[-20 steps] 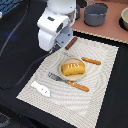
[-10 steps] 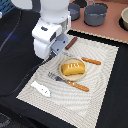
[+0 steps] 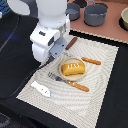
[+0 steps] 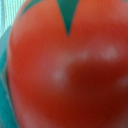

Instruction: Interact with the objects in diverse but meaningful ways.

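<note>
The wrist view is filled almost wholly by the tomato (image 4: 67, 70), red with a green calyx point near the top, so close that it blurs. That closeness suggests the hand (image 3: 51, 61) has come right over the tomato, either to grip it or already carrying it; neither view shows the fingers, so I cannot tell how far the hand is open or whether it has hold of anything. In the exterior view the tomato itself is hidden behind the white arm, which fills the upper left of the frame and hangs over the left part of the mat (image 3: 102, 80).

The mat lies on the dark bench (image 3: 117, 107). At its middle the loaf (image 3: 73, 69) sits on a small plate (image 3: 63, 73), probably put there as a serving. The fork (image 3: 67, 82) lies just below the plate, slanting toward the lower right, and the knife (image 3: 91, 61) lies to the plate's upper right. The fish (image 3: 41, 89) rests near the mat's lower left corner, well apart from the plate. The sausage (image 3: 72, 43) lies by the mat's upper edge, just beside the arm's casing.

Two pots (image 3: 95, 14) stand along the top of the frame, well apart from the hand. The loaf and fork are the nearest things, and I judge they could be knocked if the hand swings right.
</note>
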You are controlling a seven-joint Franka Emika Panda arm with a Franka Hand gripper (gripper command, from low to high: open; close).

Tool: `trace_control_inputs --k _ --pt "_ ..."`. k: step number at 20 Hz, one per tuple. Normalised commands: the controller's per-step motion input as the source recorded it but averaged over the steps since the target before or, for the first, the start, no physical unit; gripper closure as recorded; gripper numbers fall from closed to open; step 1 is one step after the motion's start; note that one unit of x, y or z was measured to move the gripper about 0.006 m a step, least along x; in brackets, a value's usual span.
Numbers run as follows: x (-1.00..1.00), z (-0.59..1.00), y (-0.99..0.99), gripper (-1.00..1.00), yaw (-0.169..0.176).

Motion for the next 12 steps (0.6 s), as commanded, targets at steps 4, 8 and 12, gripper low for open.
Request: trace_control_inputs --k 4,8,12 --pt "-0.16 -0.28 -0.10 1.00 0.014" --pt "-0.18 -0.30 -0.04 1.00 0.017" --pt "-0.18 -0.30 0.00 1.00 0.031"
